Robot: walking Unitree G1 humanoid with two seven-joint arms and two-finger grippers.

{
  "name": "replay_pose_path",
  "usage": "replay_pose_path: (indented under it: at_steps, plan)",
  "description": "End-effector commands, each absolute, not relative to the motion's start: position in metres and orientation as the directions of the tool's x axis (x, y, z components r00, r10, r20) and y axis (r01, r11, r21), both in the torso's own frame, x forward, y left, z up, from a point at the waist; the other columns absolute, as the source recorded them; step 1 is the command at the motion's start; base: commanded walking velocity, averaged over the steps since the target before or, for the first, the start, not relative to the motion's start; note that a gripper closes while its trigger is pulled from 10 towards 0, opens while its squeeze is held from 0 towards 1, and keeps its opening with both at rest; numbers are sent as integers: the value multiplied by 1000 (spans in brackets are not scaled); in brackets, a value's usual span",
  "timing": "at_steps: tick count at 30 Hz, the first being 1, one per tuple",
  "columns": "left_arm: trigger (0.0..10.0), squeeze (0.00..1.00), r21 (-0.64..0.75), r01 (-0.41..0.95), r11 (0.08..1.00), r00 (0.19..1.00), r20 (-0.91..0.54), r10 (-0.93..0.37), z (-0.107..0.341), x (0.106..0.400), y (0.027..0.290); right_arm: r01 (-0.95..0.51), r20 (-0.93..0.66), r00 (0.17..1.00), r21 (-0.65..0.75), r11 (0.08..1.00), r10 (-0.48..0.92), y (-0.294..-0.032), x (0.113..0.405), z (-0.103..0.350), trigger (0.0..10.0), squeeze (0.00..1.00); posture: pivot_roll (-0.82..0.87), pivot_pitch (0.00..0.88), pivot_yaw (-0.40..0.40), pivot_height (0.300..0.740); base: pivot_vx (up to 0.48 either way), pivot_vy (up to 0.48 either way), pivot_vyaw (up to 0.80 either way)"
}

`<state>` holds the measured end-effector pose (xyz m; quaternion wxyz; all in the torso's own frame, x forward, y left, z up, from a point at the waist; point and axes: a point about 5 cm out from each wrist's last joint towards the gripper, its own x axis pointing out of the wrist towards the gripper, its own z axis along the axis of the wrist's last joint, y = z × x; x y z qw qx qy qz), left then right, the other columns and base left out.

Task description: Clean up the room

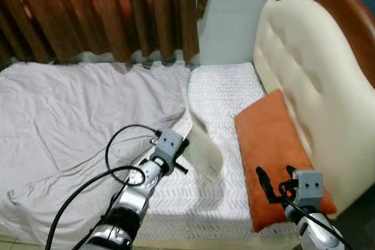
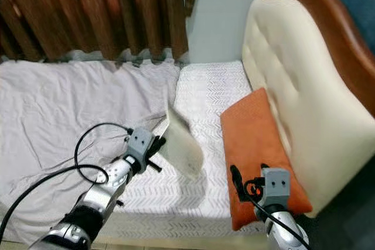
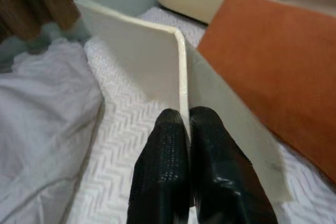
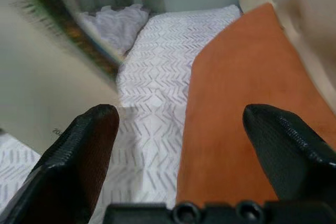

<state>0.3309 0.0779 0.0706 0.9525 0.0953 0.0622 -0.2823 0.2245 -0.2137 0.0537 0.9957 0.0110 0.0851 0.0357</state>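
A stiff white flat piece [image 1: 202,147], folded along one edge, stands tilted up off the white chevron sheet [image 1: 225,95] in the middle of the bed. My left gripper [image 1: 185,143] is shut on its folded edge; the left wrist view shows both black fingers [image 3: 163,156] pinching that white piece [image 3: 142,61]. An orange pillow [image 1: 269,139] lies at the right against the headboard. My right gripper [image 1: 275,181] is open just above the pillow's near end, with nothing between its fingers [image 4: 84,145].
A crumpled pale grey blanket [image 1: 70,115] covers the left half of the bed. A cream padded headboard [image 1: 310,68] with a wooden frame rises on the right. Brown curtains [image 1: 99,10] hang behind the bed. The bed's near edge runs below my arms.
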Motion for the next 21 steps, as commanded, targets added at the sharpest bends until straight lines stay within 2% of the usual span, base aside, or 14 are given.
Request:
replay_pose_path:
  at_steps: [1,2,3,6,7,9,10,12,13,14,15,17,18,21]
  plan:
    - [10000,0,127,603,788,796,-159,-584,82,339,58,-108,-175,978,49,993,114,-198,214,56,10000,0,-158,145,23,740,0,0,0]
    - [10000,0,127,603,788,796,-159,-584,82,339,58,-108,-175,978,49,993,114,-198,214,56,10000,0,-158,145,23,740,0,0,0]
    - [10000,0,111,626,772,778,-159,-608,85,340,47,-111,-182,976,44,993,117,-197,206,58,10000,0,-183,181,23,740,0,0,0]
    - [10000,0,-15,687,726,723,-75,-686,121,350,2,-110,-225,968,18,994,111,-199,164,69,10000,0,-292,333,24,740,0,0,0]
    - [10000,0,-61,681,730,728,-50,-684,129,353,-4,-103,-244,964,9,995,102,-202,154,70,10000,0,-338,389,7,740,0,0,0]
    - [10000,0,-93,677,730,731,-36,-682,134,355,-8,-98,-258,961,3,995,96,-204,148,71,10000,0,-338,389,7,740,0,0,0]
    - [10000,0,-185,654,734,745,-9,-667,138,358,-7,-90,-279,957,-4,996,85,-205,137,72,10000,0,-389,456,-3,740,0,0,0]
    - [10000,0,-331,583,742,787,1,-618,136,361,0,-74,-312,948,-11,997,67,-206,114,81,10000,0,-459,514,-32,740,0,0,0]
    - [10000,0,-374,558,741,798,-3,-603,133,362,3,-71,-321,945,-12,997,63,-206,107,85,10000,0,-459,514,-32,740,0,0,0]
    - [10000,0,-427,494,758,824,-49,-564,121,361,12,-68,-334,941,-18,998,58,-205,99,90,10000,0,-496,562,-57,740,0,0,0]
    - [10000,0,-460,448,767,838,-81,-539,112,359,18,-67,-342,938,-21,998,56,-205,94,93,10000,0,-496,562,-57,740,0,0,0]
    - [10000,0,-489,327,809,864,-192,-465,83,352,40,-72,-368,928,-21,997,59,-201,85,99,10000,0,-524,603,-83,740,0,0,0]
    - [10000,0,-489,327,809,864,-192,-465,83,352,40,-72,-368,928,-21,997,59,-201,85,99,10000,0,-524,603,-83,740,0,0,0]
    - [10000,0,-437,294,850,852,-284,-440,55,339,66,-77,-389,919,1,997,72,-197,74,107,10000,0,-507,613,-93,740,0,0,0]
